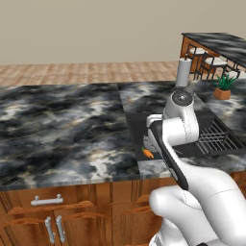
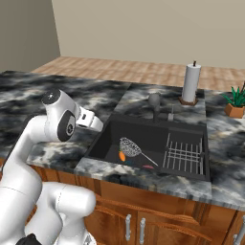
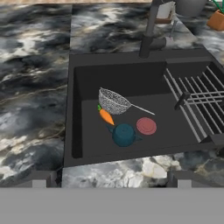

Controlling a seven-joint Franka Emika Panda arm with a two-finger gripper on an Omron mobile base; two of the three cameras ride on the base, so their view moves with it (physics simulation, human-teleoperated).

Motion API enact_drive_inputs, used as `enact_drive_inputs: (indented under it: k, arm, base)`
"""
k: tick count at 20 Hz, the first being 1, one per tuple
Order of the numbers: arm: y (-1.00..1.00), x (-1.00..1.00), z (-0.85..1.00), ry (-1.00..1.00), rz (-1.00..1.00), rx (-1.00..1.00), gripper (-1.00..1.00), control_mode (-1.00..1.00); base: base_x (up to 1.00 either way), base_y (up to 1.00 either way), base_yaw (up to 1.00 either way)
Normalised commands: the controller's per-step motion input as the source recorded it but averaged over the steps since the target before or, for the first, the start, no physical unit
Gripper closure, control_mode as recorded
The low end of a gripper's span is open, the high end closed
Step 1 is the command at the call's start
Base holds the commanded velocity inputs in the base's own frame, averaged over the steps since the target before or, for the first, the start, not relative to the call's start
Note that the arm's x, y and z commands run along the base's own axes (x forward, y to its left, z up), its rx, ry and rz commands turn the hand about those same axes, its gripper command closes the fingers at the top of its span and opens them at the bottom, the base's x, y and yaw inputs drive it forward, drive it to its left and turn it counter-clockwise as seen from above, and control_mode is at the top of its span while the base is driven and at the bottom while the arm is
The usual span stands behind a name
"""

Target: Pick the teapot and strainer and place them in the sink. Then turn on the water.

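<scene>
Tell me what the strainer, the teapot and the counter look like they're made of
Strainer: likely metal, a silver see-through wire mesh with a thin straight handle. Teapot: smooth teal-blue with a soft sheen, perhaps glazed ceramic or enamel; the render leaves it open. Counter: looks like polished dark marble or granite, with cloudy grey-white veining.

No text, label, brand, number or sign can be read anywhere (not on the worktop, the cabinet fronts, nor on anything lying in the basin).
</scene>
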Motion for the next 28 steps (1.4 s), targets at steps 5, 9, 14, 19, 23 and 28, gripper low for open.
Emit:
enact_drive_inputs:
  k: [5,9,14,19,23,28]
  arm:
    - [0.0,0.0,0.0,0.0,0.0,0.0,-1.0,-1.0]
    - [0.0,0.0,0.0,0.0,0.0,0.0,-1.0,1.0]
    - [0.0,0.0,0.0,0.0,0.0,0.0,-1.0,1.0]
    - [0.0,0.0,0.0,0.0,0.0,0.0,-1.0,1.0]
    - [0.0,0.0,0.0,0.0,0.0,0.0,-1.0,1.0]
    - [0.0,0.0,0.0,0.0,0.0,0.0,-1.0,1.0]
  base:
    - [0.0,0.0,0.0]
    - [-0.04,0.0,0.0]
    - [-0.81,-0.12,0.0]
    - [-0.65,-0.38,0.01]
    - [0.04,-0.54,0.16]
    - [0.1,-0.7,0.2]
